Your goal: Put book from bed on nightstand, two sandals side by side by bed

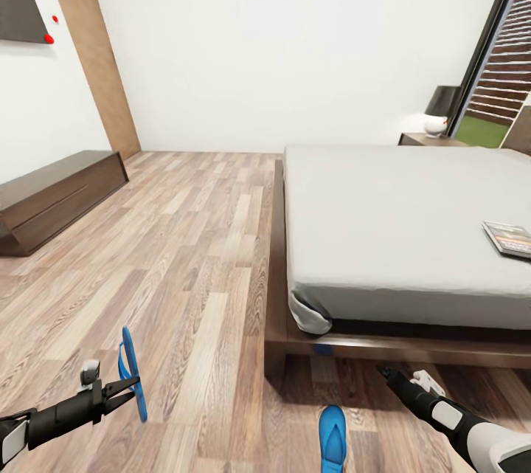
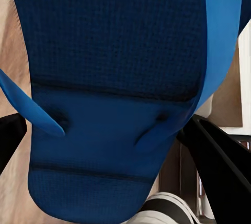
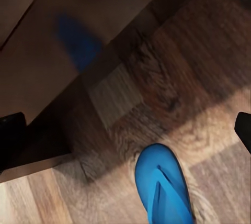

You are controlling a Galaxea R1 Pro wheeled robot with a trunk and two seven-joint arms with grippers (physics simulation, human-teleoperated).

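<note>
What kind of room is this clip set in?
Most likely a bedroom: a low platform bed with a pale mattress, a dark nightstand beside it carrying a lamp, and a light wood-plank floor.

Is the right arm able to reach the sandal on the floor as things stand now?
Probably yes. The right gripper is empty, near the bed frame, and the sandal lies on bare floor beside it, with nothing between them.
</note>
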